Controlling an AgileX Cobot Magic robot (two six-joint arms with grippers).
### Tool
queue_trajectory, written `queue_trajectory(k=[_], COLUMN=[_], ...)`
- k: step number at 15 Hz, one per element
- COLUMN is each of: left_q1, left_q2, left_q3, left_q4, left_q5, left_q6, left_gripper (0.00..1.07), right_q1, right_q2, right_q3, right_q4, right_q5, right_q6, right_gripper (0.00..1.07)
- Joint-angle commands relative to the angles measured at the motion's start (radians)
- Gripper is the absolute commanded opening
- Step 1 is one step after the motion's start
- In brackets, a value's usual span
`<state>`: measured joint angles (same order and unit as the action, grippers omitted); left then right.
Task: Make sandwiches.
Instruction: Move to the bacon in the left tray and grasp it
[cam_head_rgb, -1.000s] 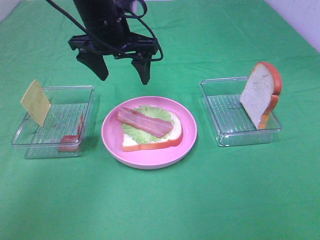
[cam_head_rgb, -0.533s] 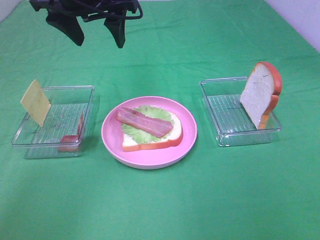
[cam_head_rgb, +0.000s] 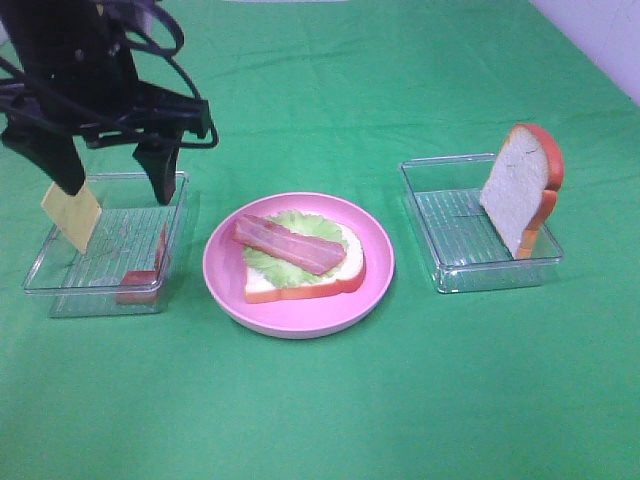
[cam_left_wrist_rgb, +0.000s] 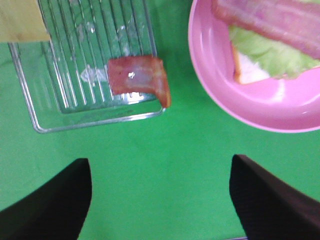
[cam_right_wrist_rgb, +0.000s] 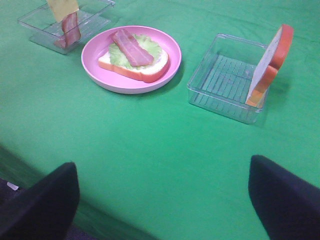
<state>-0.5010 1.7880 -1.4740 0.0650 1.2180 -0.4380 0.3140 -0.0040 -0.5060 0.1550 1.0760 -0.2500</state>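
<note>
Exterior high view is showing the left gripper (cam_head_rgb: 115, 190) hanging wide open, empty, over the clear tray (cam_head_rgb: 60, 300). The cheese square (cam_head_rgb: 70, 217) is leaning at the tray's 9 o'clock wall, just beside the gripper's 9 o'clock finger (cam_head_rgb: 60, 165). The unfinished sandwich (cam_head_rgb: 300, 262) is lying on the pink plate (cam_head_rgb: 380, 262) at 3 o'clock.

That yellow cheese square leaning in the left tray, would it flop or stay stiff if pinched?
Probably stiff: the cheese square leans at the edge of the tray without sagging. It looks thin, so it is likely light, and a nudge might tip it flat.
</note>
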Motion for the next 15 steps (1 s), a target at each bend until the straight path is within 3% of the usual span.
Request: queue_trajectory(k=[1, 13, 15], left_q1=[-0.002, 0.044, 0.044], left_q2=[0.007, 0.181, 0.203], left_q3=[0.065, 0.083, 0.083], left_q4=[0.016, 0.01, 0.008], left_q5=[-0.063, -0.199, -0.2], left_q6=[-0.028, -0.041, -0.036], left_gripper=[0.73, 0.73, 0.66], right_q1=[-0.003, -0.003, -0.003], right_q2=[-0.023, -0.023, -0.023], right_q3=[0.002, 0.002, 0.002], right_q4=[-0.002, -0.002, -0.002], right_q5=[-0.006, -0.006, -0.006], right_q6=[-0.008, -0.008, -0.008], right_gripper=[0.85, 0.85, 0.85])
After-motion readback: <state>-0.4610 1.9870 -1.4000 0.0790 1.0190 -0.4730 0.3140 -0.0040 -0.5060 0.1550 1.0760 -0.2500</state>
